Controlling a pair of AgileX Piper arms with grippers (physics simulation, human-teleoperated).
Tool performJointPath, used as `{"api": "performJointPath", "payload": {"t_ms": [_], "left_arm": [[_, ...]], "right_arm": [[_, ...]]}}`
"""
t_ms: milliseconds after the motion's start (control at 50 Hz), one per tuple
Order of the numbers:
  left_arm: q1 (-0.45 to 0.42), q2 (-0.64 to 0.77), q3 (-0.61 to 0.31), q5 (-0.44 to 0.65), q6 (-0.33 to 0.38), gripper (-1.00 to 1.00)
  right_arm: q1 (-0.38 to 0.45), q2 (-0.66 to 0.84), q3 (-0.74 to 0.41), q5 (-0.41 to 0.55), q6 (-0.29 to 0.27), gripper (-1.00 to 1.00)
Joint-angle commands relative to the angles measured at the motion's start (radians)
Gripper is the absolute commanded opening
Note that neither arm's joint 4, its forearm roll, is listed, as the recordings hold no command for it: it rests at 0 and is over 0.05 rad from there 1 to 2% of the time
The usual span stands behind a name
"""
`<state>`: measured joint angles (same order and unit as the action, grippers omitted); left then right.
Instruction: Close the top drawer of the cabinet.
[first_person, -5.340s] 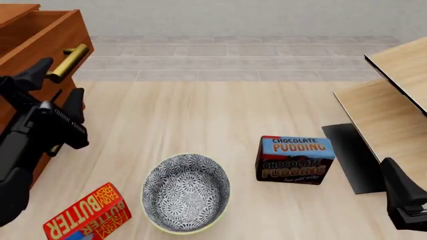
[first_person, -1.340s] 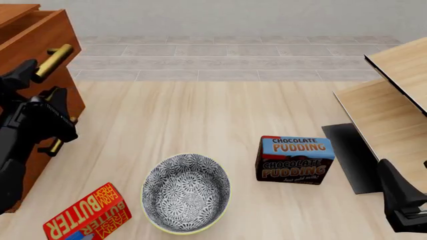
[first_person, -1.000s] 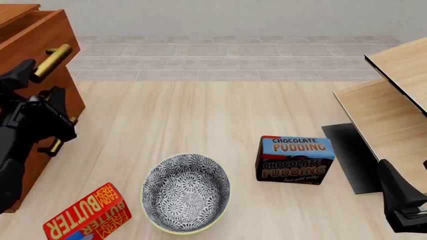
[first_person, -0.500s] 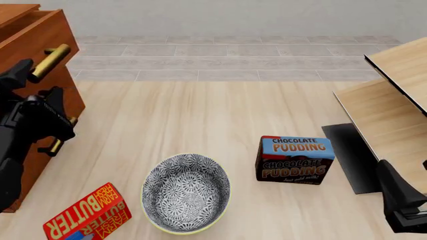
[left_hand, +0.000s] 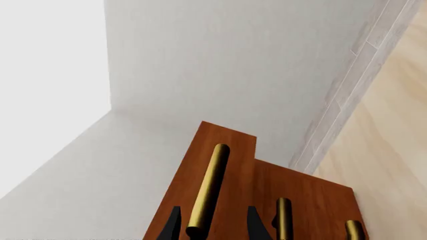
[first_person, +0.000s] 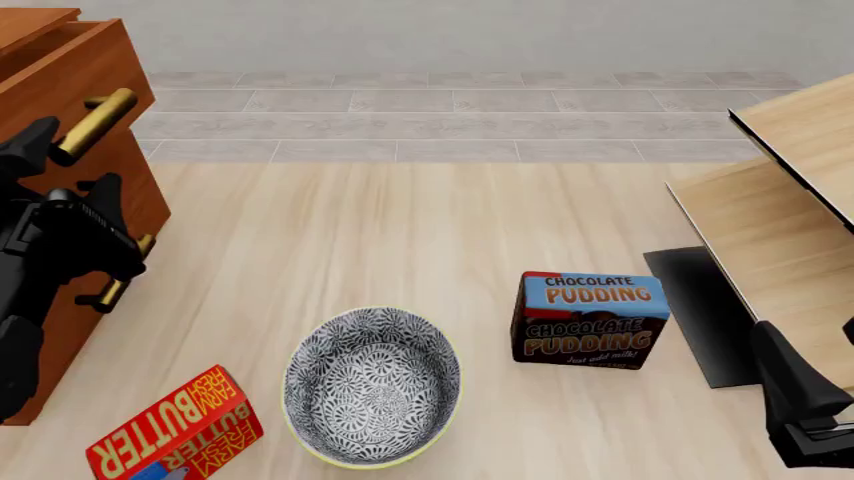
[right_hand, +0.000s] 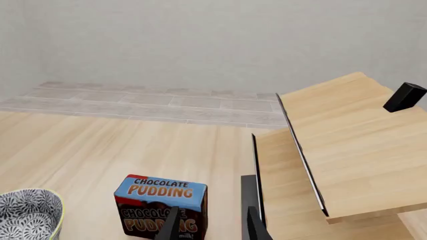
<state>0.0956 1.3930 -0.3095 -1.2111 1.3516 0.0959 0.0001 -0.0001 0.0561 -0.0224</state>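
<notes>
Top drawer (first_person: 74, 60) at far left, part open, proud of cabinet (first_person: 80, 250). Left gripper (first_person: 60, 165) spread wide astride brass handle (left_hand: 208, 190), holding nothing. Push square on drawer front, level, until flush. Right gripper (right_hand: 209, 220) idle, narrow gap, empty.

Bowl (first_person: 372, 385), pudding box (first_person: 589, 320), butter box (first_person: 176, 427).

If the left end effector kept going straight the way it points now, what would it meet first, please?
Most likely the brass handle of the top drawer: it lies between the left end effector fingers, though depth is unclear.
</notes>
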Motion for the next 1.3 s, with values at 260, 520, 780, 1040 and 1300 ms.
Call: {"api": "performJointPath", "payload": {"t_ms": [260,520,780,1040,1300], "left_arm": [[0.049,-0.010,0.006,-0.009,-0.006,1.00],[0.057,-0.003,0.001,-0.009,-0.006,1.00],[0.069,0.003,-0.002,-0.009,-0.009,1.00],[0.085,0.012,-0.006,-0.009,-0.012,1.00],[0.102,0.018,-0.013,-0.009,-0.012,1.00]], "right_arm": [[0.005,0.000,0.000,0.001,-0.004,1.00],[0.007,0.000,0.000,0.002,-0.006,1.00],[0.011,0.000,0.000,0.003,-0.008,1.00],[0.015,0.000,0.000,0.003,-0.009,1.00],[0.017,0.000,0.000,0.002,-0.011,1.00]]}}
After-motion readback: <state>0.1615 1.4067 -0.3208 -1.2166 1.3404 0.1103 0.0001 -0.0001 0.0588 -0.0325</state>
